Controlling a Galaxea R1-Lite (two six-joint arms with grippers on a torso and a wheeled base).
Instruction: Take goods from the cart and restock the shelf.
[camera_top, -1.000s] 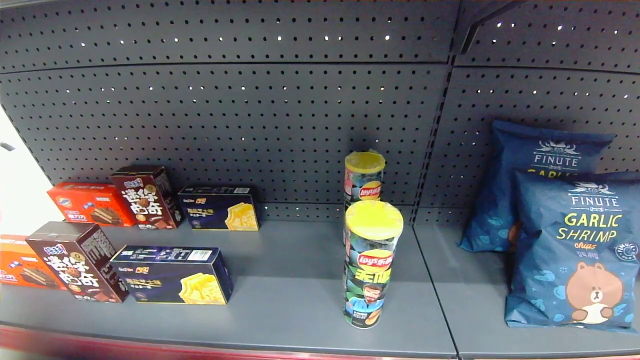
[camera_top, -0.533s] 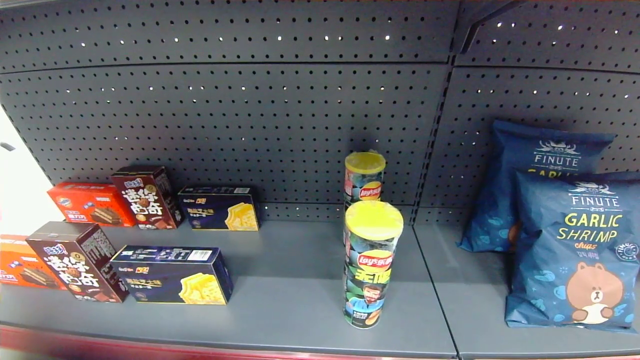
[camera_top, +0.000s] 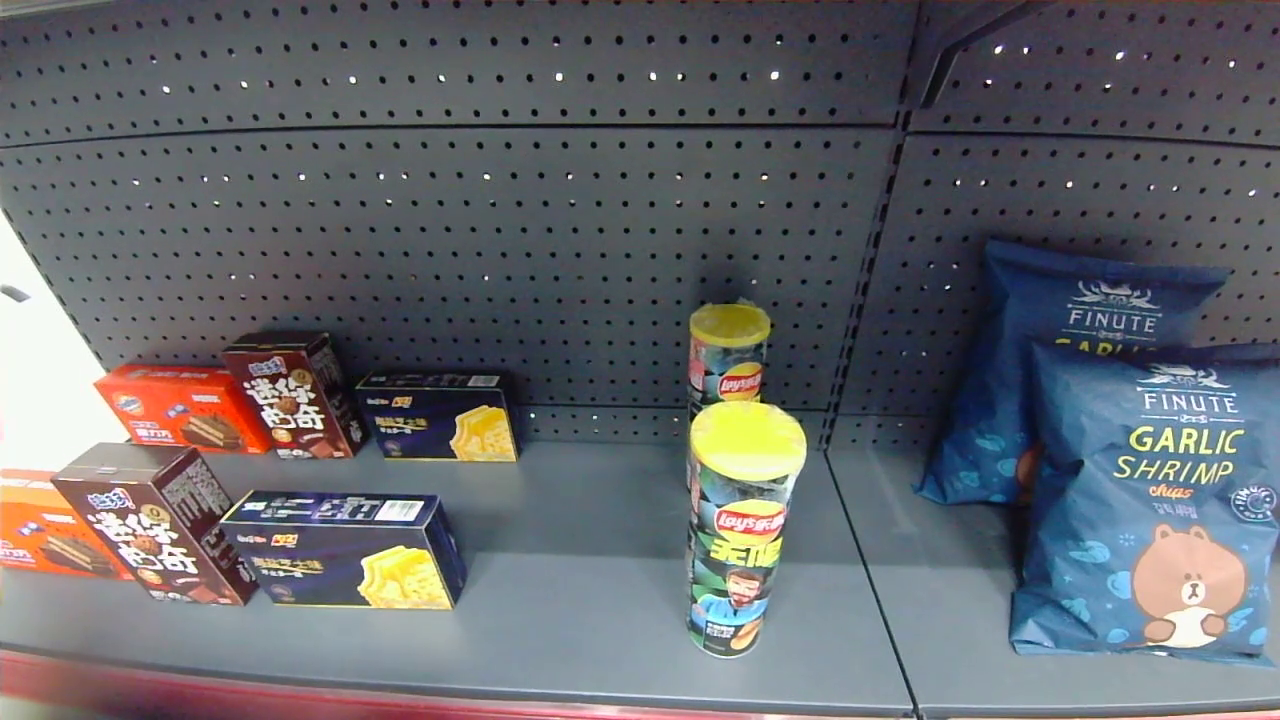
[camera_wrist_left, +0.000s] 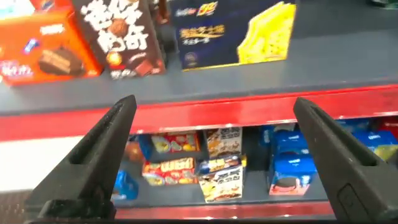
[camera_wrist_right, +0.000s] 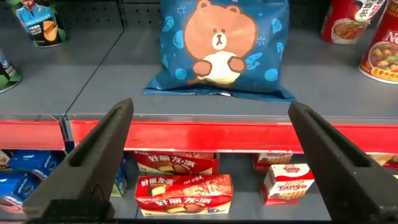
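Bare shelf (camera_top: 580, 570) between boxes (camera_top: 345, 550) and cans (camera_top: 745, 520)

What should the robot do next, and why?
Probably draw back and turn to the cart to pick something up. The left jaws and the right jaws both stand open and empty in front of the shelf, so there is nothing to put down yet. The shelf has bare room to the left of the front can.

A yellow-lidded chip can (camera_top: 745, 530) stood upright on the grey shelf (camera_top: 590, 600), a second can (camera_top: 728, 358) behind it; snack boxes (camera_top: 345, 550) sat left, blue chip bags (camera_top: 1150, 500) right.
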